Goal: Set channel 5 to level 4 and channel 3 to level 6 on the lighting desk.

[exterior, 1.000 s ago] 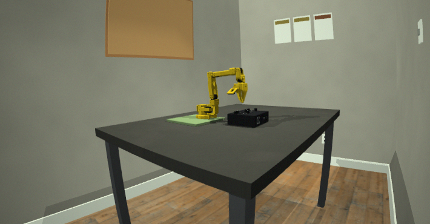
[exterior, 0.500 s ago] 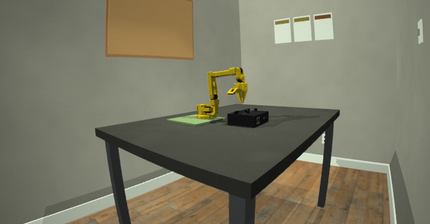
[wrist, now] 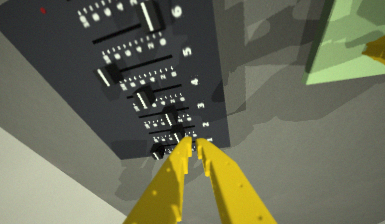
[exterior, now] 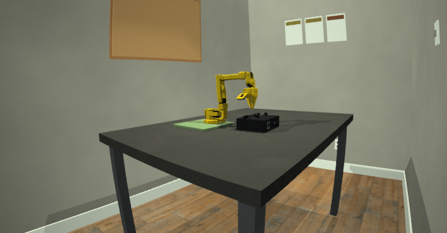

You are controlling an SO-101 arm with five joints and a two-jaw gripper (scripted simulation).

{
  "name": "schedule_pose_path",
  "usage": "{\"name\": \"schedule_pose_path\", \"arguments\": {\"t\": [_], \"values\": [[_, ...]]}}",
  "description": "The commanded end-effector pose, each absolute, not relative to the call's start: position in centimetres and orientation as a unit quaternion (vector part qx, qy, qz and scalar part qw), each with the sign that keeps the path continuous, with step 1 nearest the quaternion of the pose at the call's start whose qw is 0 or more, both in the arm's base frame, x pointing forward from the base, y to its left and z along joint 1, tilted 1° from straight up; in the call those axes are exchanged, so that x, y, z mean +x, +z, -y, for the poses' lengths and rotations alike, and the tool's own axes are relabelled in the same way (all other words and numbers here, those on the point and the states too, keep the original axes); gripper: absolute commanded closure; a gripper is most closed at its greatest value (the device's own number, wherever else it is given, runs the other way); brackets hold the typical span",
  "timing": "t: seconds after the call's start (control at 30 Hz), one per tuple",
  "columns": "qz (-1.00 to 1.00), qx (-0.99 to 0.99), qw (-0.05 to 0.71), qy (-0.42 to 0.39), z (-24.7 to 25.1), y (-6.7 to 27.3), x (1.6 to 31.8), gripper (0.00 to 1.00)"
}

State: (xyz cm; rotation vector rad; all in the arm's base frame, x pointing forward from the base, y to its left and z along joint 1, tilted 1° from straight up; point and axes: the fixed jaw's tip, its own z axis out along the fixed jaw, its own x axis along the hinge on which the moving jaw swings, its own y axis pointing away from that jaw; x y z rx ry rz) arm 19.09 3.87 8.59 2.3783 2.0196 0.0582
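Observation:
The lighting desk (exterior: pixel 257 123) (wrist: pixel 58 55) is a black box on the dark table, right of the arm's base. The wrist view shows its numbered fader rows. The channel 5 knob (wrist: pixel 108 76) sits far toward the left end of its slot. The channel 3 knob (wrist: pixel 169 116) sits near the middle of its slot. The channel 6 knob (wrist: pixel 149 15), the channel 4 knob (wrist: pixel 143 97) and the lower knobs also show. My yellow gripper (exterior: pixel 252 106) (wrist: pixel 195 142) is shut and empty, hanging a little above the desk with its tips over the channel 1 end.
A green mat (exterior: pixel 192 125) (wrist: pixel 343 50) lies under the arm's base (exterior: pixel 215 116), left of the desk. The dark table (exterior: pixel 220 157) extends forward and right of the desk.

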Motion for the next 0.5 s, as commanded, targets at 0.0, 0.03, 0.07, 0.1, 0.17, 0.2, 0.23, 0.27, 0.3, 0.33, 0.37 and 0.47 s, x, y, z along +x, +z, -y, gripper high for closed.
{"name": "schedule_pose_path", "arguments": {"t": [0.0, 0.03, 0.07, 0.1, 0.17, 0.2, 0.23, 0.27, 0.3, 0.33, 0.37, 0.47], "values": [[-0.653, 0.757, 0.003, 0.006, -4.0, 7.63, 18.93, 1.0], [-0.654, 0.757, 0.003, 0.006, -4.0, 7.5, 18.93, 1.0], [-0.654, 0.757, 0.003, 0.005, -4.0, 7.38, 18.92, 1.0], [-0.654, 0.757, 0.002, 0.004, -4.0, 7.27, 18.92, 1.0], [-0.654, 0.757, 0.002, 0.004, -4.0, 7.09, 18.91, 1.0], [-0.654, 0.757, 0.002, 0.003, -4.0, 7.02, 18.91, 1.0], [-0.654, 0.757, 0.002, 0.003, -4.0, 6.97, 18.91, 1.0], [-0.654, 0.757, 0.001, 0.003, -4.0, 6.93, 18.9, 1.0], [-0.654, 0.757, 0.001, 0.003, -4.0, 6.91, 18.9, 1.0], [-0.654, 0.757, 0.001, 0.003, -4.0, 6.89, 18.9, 1.0], [-0.654, 0.757, 0.001, 0.003, -4.0, 6.89, 18.9, 1.0], [-0.654, 0.757, 0.001, 0.003, -4.0, 6.89, 18.9, 1.0]]}}
